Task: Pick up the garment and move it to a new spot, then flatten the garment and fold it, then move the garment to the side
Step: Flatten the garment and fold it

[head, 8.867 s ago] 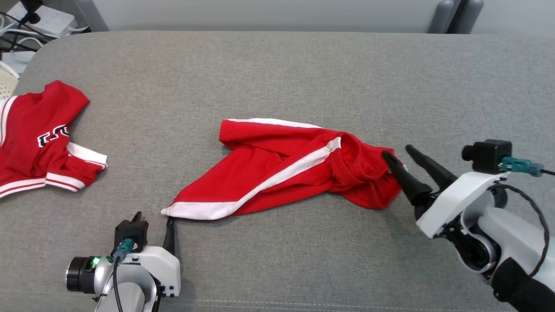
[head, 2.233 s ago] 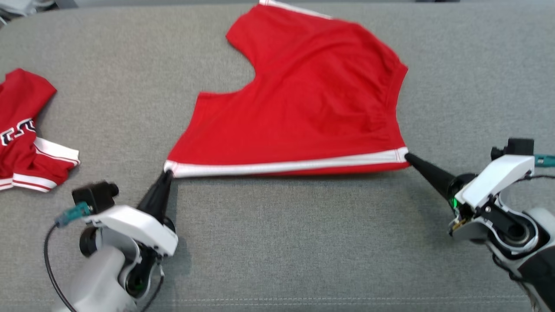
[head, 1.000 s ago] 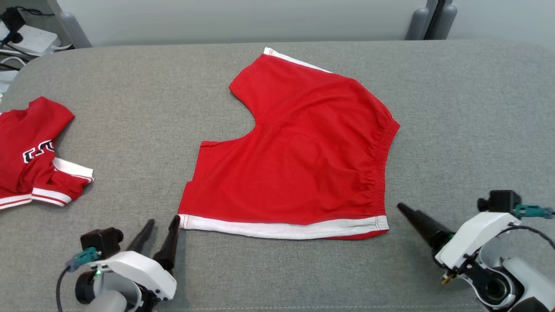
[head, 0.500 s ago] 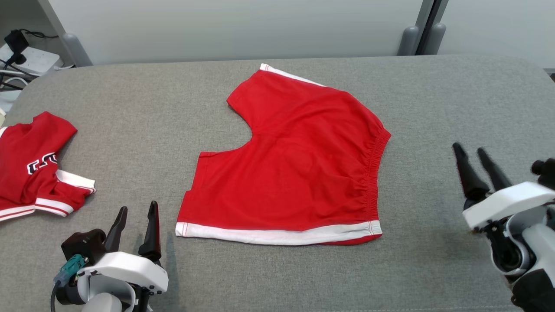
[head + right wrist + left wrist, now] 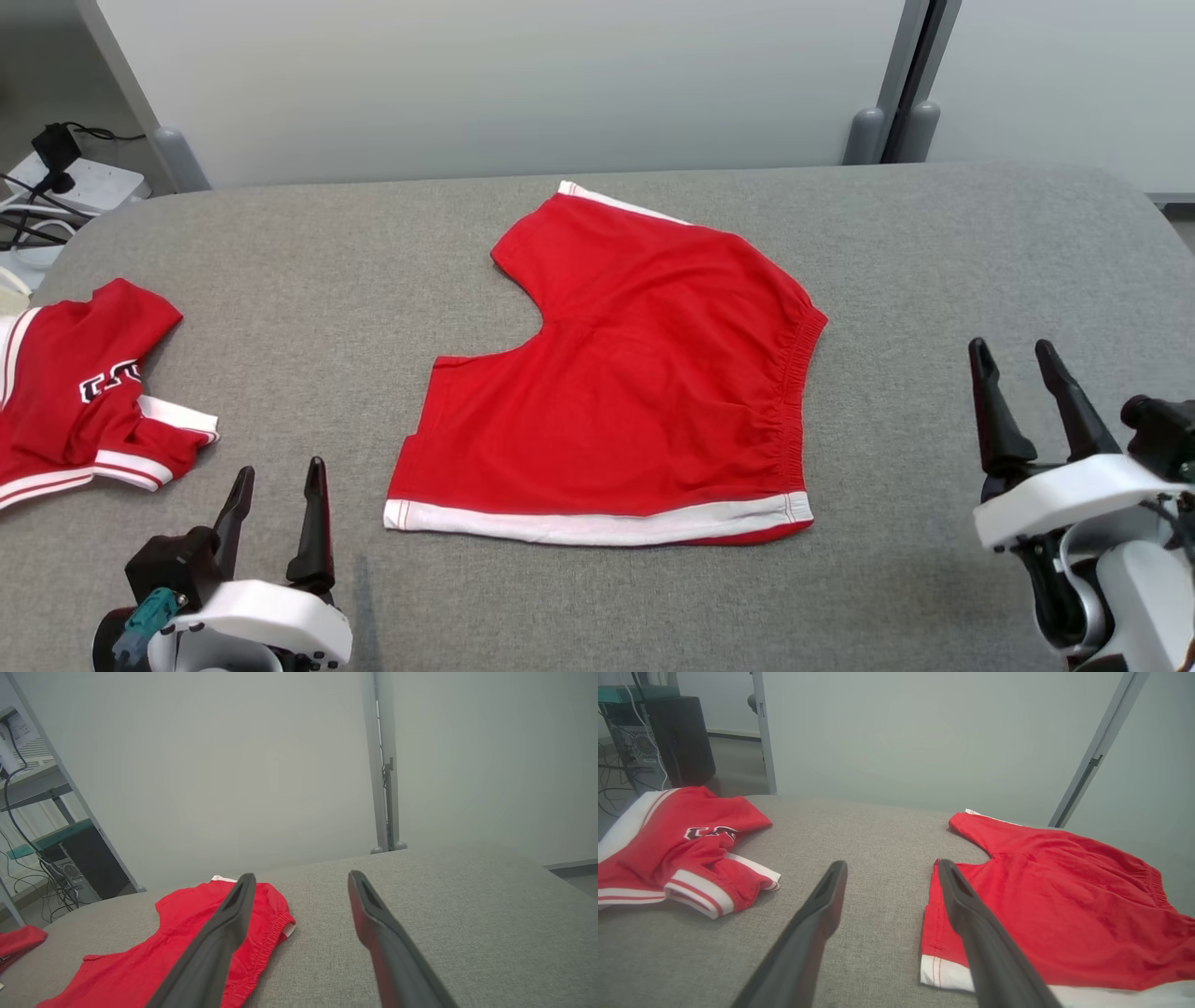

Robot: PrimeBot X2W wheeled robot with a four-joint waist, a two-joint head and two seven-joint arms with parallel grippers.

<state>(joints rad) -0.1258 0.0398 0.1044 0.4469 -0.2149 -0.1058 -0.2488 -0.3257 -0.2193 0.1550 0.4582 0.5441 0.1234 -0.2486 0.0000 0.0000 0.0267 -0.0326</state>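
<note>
My left pincer (image 5: 280,469) sits at the lower left of the head view. Its 2 long dark fingers are spread wide and hold nothing. My right pincer (image 5: 1011,347), at the lower right, is spread just as wide and is also empty.

Between them, in the middle of the grey fabric-covered bench (image 5: 280,280), lie the red fabric shorts with a white side stripe (image 5: 635,383). They are spread flat, with the stripe along the near edge and the gathered elastic waistband (image 5: 801,392) facing my right pincer. My left pincer is near the shorts' near left corner. My right pincer stands well apart from the waistband.

Further left, at the bench's edge, lies a crumpled red jersey with white trim and black lettering (image 5: 75,392), apart from the shorts.

I judge the flattening done and the fold next. The risks:
- If I pinch only the top layer, the 2 layers could slide apart and the fold would skew.
- If 1 pincer lifts before the other, the cloth could drag and wrinkle again.
- The bunched waistband may slip from a shallow grip.
- Fingertips pressed too low could snag the bench cover.
</note>
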